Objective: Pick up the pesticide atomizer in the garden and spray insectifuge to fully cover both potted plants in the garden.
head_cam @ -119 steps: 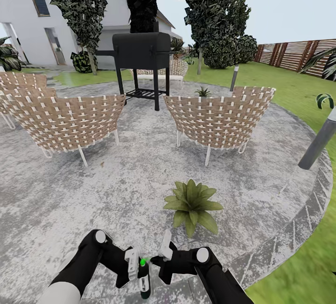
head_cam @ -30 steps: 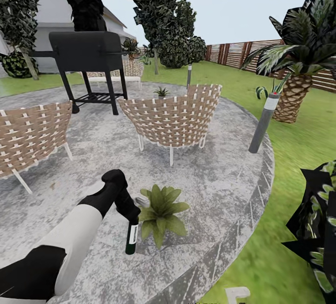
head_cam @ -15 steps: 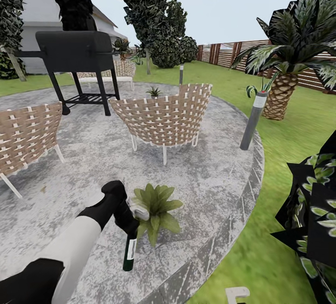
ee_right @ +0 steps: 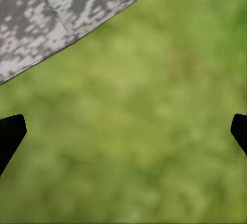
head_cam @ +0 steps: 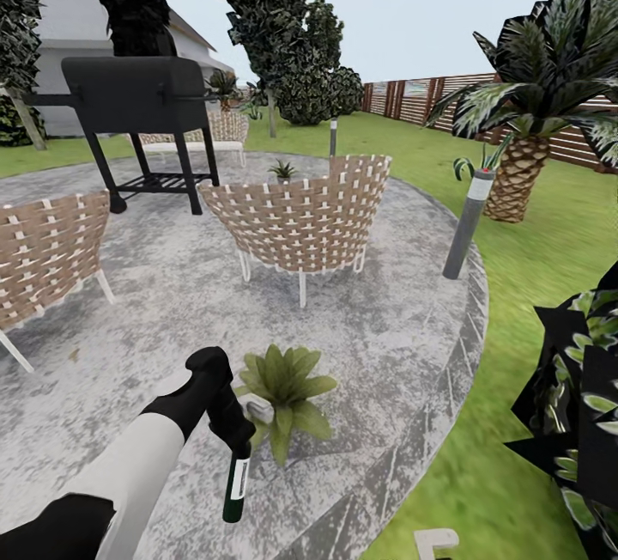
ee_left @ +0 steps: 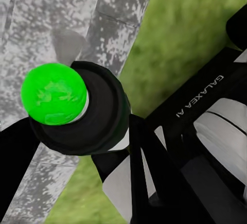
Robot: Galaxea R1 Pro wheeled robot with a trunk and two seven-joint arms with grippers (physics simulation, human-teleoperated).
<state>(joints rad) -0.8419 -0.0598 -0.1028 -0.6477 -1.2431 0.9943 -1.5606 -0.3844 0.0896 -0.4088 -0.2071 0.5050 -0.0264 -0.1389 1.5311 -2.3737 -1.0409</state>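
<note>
The slim dark pesticide atomizer [head_cam: 236,483] is hanging upright, white label showing, just left of the near potted plant [head_cam: 283,388]; another potted plant [head_cam: 281,169] is sitting far behind.

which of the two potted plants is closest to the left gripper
The potted plant on the patio beside the left gripper; the other potted plant sits far off behind the wicker chair.

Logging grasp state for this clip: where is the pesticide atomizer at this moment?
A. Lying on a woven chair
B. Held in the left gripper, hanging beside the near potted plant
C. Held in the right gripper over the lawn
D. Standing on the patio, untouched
B: the left gripper grips the pesticide atomizer by its top, with the bottle hanging beside the near potted plant on the stone patio.
</note>
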